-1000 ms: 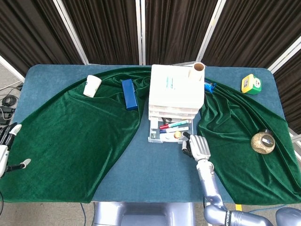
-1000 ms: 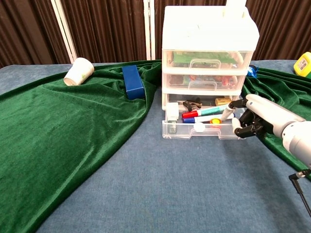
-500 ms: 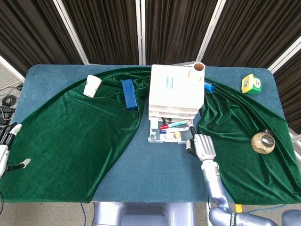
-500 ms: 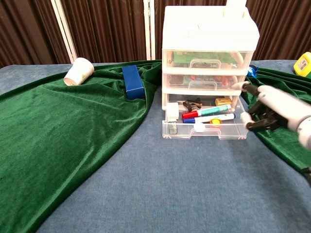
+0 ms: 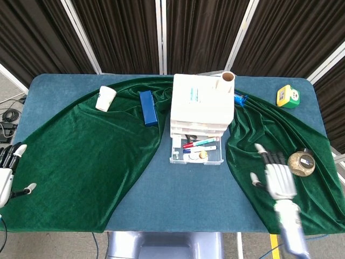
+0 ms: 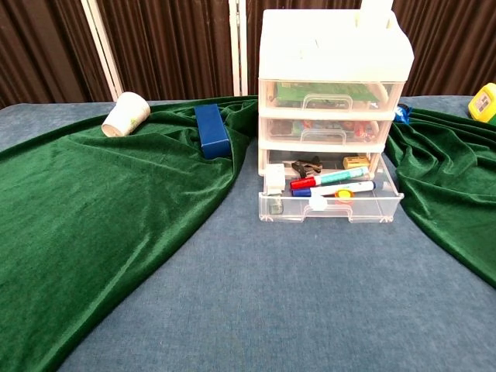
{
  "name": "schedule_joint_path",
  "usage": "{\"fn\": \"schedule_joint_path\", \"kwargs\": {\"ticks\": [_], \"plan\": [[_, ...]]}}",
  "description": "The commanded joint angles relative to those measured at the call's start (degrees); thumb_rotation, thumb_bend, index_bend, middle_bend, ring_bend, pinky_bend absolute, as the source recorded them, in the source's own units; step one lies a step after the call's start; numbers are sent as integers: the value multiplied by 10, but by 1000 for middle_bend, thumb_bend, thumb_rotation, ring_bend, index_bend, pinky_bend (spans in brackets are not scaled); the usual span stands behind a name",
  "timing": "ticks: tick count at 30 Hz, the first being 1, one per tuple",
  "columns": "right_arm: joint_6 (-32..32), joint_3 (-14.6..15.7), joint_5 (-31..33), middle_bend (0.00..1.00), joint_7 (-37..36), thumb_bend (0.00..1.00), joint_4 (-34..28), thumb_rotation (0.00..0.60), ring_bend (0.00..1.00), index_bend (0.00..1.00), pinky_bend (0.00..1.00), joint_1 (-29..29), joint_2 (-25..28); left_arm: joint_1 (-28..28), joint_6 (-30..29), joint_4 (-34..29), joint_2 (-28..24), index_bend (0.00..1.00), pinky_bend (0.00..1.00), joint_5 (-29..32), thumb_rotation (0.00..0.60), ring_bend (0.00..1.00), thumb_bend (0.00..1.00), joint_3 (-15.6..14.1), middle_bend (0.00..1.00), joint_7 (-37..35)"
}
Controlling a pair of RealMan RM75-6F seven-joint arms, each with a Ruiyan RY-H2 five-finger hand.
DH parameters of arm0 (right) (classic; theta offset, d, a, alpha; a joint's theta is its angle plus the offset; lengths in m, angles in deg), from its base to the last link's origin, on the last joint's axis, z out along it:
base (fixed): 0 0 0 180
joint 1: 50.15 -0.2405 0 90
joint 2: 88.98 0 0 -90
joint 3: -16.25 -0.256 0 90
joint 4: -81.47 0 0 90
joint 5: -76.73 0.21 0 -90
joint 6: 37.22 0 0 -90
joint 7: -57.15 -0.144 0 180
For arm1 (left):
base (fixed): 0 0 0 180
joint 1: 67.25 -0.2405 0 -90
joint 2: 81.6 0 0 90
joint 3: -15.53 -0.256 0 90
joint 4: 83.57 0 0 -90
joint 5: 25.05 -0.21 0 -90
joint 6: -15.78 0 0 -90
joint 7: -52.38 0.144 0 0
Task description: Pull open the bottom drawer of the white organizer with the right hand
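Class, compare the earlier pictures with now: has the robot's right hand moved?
Yes. The right hand has drawn back from the bottom drawer, rightward and toward the table's near edge, over the green cloth.

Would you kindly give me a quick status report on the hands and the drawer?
Right hand open, clear of organizer. Left hand open at table edge. Bottom drawer pulled out, markers showing. Nothing blocking.

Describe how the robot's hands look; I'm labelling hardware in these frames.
The right hand is white and silvery with segmented fingers, dark at the joints, on a metallic grey forearm. The left hand at the picture's edge looks alike: white fingertips, dark segments.
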Motion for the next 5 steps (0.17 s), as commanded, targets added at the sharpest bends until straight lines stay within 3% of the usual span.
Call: {"fn": "schedule_joint_path", "kwargs": {"ticks": [1, 5], "plan": [[23, 22, -15, 0, 1, 151, 1, 600, 0, 0, 0, 31, 39, -2, -3, 0, 5, 0, 0, -1, 600, 0, 33, -1, 0, 11], [43, 27, -19, 0, 9, 151, 11, 600, 0, 0, 0, 49, 51, -1, 3, 2, 8, 0, 0, 4, 600, 0, 34, -2, 0, 19]]}}
